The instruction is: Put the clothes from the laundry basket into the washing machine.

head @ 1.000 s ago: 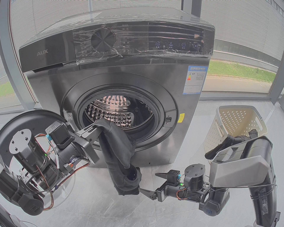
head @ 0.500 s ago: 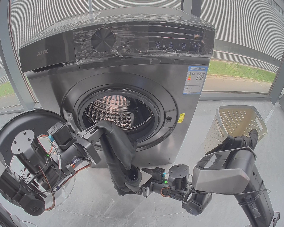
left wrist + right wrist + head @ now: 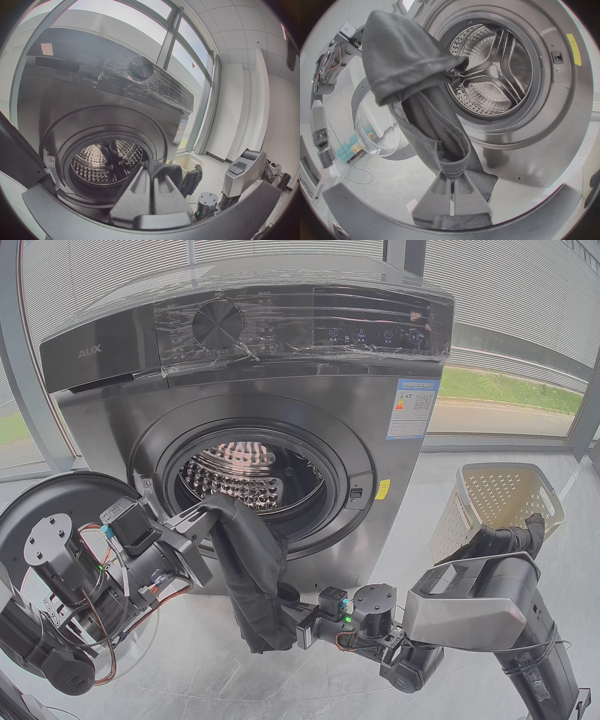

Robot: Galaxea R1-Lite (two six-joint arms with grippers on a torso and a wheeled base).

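A black garment (image 3: 250,565) hangs in front of the washing machine's (image 3: 250,365) open drum (image 3: 250,477). My left gripper (image 3: 209,512) is shut on the garment's top end at the lower left of the drum mouth; the left wrist view shows its fingers (image 3: 140,193) pinching the cloth (image 3: 164,168). My right gripper (image 3: 286,610) is low, near the floor, and shut on the garment's bottom hem (image 3: 452,168). A second dark garment (image 3: 500,541) drapes over the front rim of the beige laundry basket (image 3: 500,493) on the right.
The round machine door (image 3: 56,502) stands swung open on the left, behind my left arm. Grey tiled floor (image 3: 206,677) lies in front of the machine. Windows and frame posts stand behind it.
My right gripper has moved left across the floor to the hanging garment and shut on its lower end. The left gripper with the top end has shifted only slightly.
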